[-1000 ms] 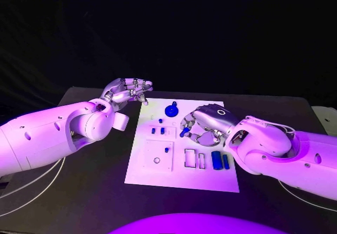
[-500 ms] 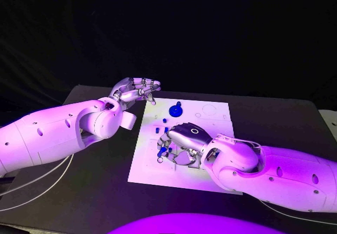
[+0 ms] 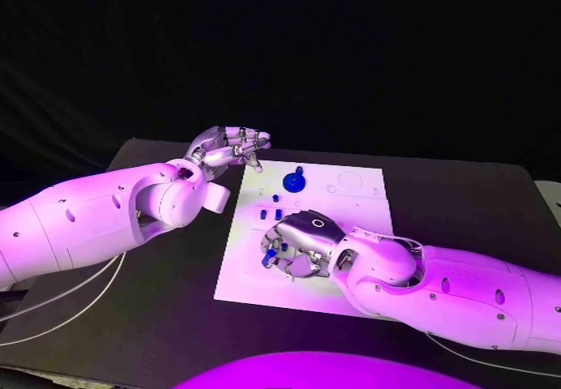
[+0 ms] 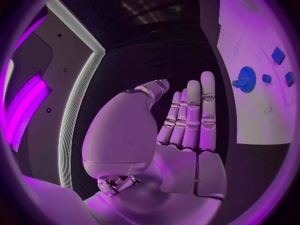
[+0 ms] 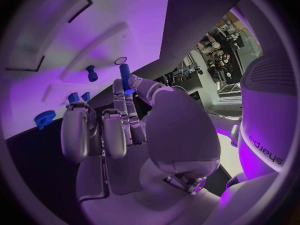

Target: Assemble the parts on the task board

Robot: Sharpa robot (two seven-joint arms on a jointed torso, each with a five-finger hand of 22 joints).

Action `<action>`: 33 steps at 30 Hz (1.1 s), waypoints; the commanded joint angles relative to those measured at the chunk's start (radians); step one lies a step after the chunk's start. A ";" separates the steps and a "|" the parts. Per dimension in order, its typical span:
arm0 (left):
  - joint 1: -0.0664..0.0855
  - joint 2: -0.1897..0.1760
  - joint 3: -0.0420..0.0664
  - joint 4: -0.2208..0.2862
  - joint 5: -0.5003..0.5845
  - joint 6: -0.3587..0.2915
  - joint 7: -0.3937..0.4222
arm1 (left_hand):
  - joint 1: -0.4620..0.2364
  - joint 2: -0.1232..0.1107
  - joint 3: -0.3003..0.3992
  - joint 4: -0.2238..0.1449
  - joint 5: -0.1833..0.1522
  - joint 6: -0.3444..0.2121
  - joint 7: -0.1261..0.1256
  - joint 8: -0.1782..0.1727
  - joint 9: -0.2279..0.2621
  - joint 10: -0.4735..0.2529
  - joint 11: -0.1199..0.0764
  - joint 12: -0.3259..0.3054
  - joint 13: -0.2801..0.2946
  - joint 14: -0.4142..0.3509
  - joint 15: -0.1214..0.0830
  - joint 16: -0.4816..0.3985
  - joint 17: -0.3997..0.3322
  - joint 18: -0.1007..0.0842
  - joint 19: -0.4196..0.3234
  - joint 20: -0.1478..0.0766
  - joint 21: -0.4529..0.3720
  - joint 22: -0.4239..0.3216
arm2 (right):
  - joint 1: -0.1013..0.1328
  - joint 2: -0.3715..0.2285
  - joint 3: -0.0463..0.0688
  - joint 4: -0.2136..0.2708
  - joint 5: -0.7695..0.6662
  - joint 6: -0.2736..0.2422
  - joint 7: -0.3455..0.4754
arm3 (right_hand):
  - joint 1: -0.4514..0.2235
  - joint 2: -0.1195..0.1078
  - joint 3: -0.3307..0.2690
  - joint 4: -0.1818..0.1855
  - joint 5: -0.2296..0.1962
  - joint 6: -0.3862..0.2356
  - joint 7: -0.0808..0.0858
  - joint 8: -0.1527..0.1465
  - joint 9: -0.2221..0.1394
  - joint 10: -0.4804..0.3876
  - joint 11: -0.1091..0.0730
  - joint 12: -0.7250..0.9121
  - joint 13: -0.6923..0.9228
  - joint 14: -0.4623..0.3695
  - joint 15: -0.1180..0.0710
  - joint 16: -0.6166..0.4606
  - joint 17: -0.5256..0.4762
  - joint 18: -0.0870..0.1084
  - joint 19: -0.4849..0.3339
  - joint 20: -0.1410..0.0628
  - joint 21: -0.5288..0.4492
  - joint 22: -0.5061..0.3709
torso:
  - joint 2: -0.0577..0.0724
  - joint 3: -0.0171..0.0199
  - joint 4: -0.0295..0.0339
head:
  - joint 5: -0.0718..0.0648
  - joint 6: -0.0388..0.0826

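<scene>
The biggest change is in the right arm: within the last second it is swung from the right side of the task board (image 3: 351, 182) across to the board's left half, so that the right hand (image 3: 299, 245) is now seen low at the centre of the head view, over the recessed panel area. A small blue peg (image 5: 124, 77) is pinched upright between thumb and a fingertip of that hand, the other fingers loosely curled; the same piece is glimpsed in the head view at the hand's left edge (image 3: 270, 256). It is judged that the peg is being carried to a seat on that side and that insertion is not yet done.

The left hand (image 3: 229, 147) is held at the upper left of the head view, by the board's far left corner over the dark desk (image 3: 468, 194), little altered; nothing is held, fingers straight and close together.

Towards the board's upper part a blue gear (image 3: 291, 181) and small blue blocks (image 3: 264, 215) are left unassembled
</scene>
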 commanded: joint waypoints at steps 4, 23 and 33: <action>0.001 0.001 0.000 0.002 0.004 0.018 0.005 | 0.001 0.004 -0.002 -0.006 0.005 -0.008 0.013 0.003 0.001 -0.007 -0.001 0.004 0.001 -0.004 -0.001 -0.003 -0.001 0.006 -0.003 0.006 -0.004 -0.001 | -0.007 0.008 -0.001 -0.014 -0.031 0.033 0.006 | 0.005 0.003 0.006 -0.001 0.007 0.002 0.003 0.008 0.014 0.006 0.001 -0.005 0.001 0.049 -0.006 0.002 -0.001 -0.016 0.015 -0.005 -0.006 0.134 | 0.000 0.0002 0.0000 | 0.003 -0.004; 0.001 -0.002 0.000 0.002 0.004 0.018 0.003 | 0.000 0.005 -0.002 -0.005 0.005 -0.009 0.013 0.004 0.001 -0.008 -0.001 0.007 0.001 -0.005 0.000 -0.003 -0.002 0.006 -0.003 0.006 -0.004 -0.002 | -0.009 0.010 -0.001 -0.020 -0.087 0.076 -0.030 | 0.004 0.004 0.007 -0.001 0.009 0.001 0.004 0.008 0.015 0.006 0.002 -0.007 0.001 0.048 -0.006 0.001 -0.003 -0.016 0.015 -0.005 -0.006 0.134 | 0.000 0.0003 0.0007 | 0.003 -0.006; 0.001 -0.002 0.000 0.003 0.004 0.018 0.000 | -0.001 0.006 -0.003 -0.004 0.005 -0.009 0.013 0.005 0.002 -0.009 -0.001 0.009 0.001 -0.005 0.000 -0.002 -0.002 0.006 -0.003 0.006 -0.005 -0.002 | -0.010 0.038 -0.005 -0.030 -0.073 0.089 -0.022 | -0.024 -0.015 0.001 0.007 0.016 -0.034 0.020 -0.010 0.010 -0.026 0.017 -0.036 -0.006 0.046 0.006 -0.001 -0.011 -0.013 0.006 0.002 -0.027 0.126 | 0.000 -0.0001 -0.0006 | 0.003 -0.007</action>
